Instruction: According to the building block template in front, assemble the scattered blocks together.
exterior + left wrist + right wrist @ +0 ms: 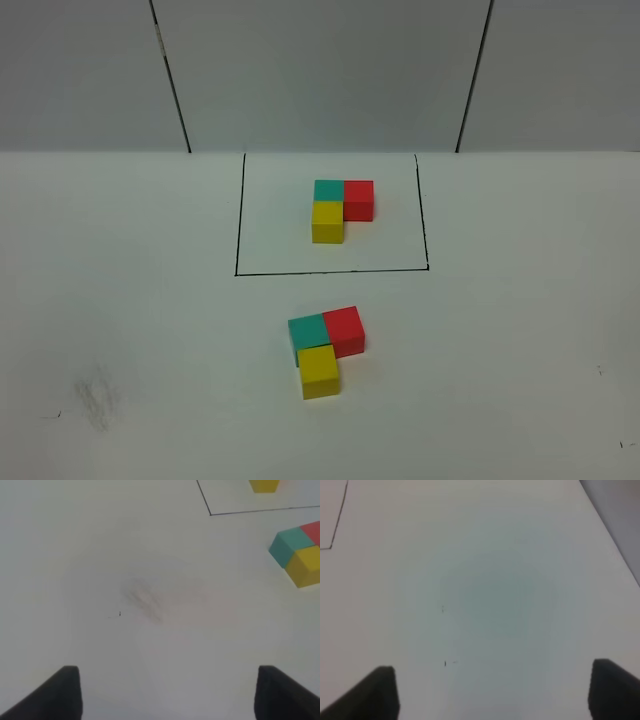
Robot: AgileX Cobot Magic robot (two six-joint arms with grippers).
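though both claws hang apart and empty, the blocks [300, 552] lie nearer the left claw [167, 692], toward the table's middle.

The scattered blocks [326, 350] lie touching, just before the building block template [341, 210].

The scattered blocks [325, 350] looked matt and smooth, like painted wood or plastic, as did the building block template [342, 208]. The white desk [120, 300] was matt, with a faint grey smudge [97, 398].
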